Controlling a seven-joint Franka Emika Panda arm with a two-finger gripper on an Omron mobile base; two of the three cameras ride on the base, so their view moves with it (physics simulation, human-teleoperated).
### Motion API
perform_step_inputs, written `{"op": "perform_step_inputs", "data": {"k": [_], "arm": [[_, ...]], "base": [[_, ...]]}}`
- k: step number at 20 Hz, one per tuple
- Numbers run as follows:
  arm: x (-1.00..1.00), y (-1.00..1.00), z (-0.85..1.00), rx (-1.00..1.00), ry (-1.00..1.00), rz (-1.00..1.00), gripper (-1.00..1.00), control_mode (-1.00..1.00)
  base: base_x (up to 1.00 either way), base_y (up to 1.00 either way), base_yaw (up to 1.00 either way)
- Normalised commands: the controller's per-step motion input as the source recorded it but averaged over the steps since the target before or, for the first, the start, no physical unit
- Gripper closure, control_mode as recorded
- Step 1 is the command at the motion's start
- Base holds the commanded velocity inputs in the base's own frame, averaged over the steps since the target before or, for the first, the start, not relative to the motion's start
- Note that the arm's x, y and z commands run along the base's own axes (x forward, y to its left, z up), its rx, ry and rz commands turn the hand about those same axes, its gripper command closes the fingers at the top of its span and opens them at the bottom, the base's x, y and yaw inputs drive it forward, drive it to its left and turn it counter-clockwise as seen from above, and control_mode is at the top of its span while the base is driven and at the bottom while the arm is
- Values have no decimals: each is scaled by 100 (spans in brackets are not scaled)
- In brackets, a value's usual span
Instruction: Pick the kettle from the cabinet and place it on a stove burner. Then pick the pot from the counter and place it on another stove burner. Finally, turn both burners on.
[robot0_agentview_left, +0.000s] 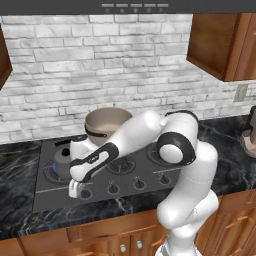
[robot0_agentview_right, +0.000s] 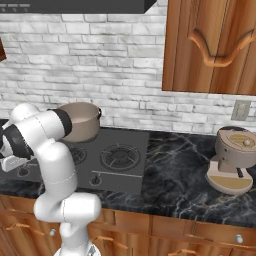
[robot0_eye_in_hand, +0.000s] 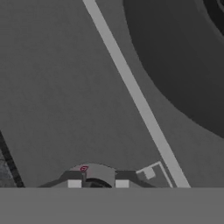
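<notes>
Already kettle and pot sat on burners just beyond the gripper, fingers apparently open at the leftmost knob, blue flame under kettle; pot's burner remained.

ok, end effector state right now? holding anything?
End effector: down at the leftmost stove knob, fingers either side of it; looks open, kettle and pot already on burners.

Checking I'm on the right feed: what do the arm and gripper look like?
Glossy white rounded arm segments with dark charcoal joint bands and a big dark-ringed white elbow cap. The white gripper has two small dark finger tips with pale square pads. No cables visible.
</notes>
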Motion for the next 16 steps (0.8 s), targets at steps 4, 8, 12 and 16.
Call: {"op": "perform_step_inputs", "data": {"k": [4, 8, 12, 16], "arm": [[0, -1, -16, 0, 0, 14, -100, -100], [-8, -4, 0, 1, 0, 10, -100, -100], [-28, -10, 1, 1, 0, 8, -100, -100], [-35, -20, 8, 4, -2, 4, -100, -100]], "base": [[0, 0, 0], [0, 0, 0], [0, 0, 0], [0, 0, 0]]}}
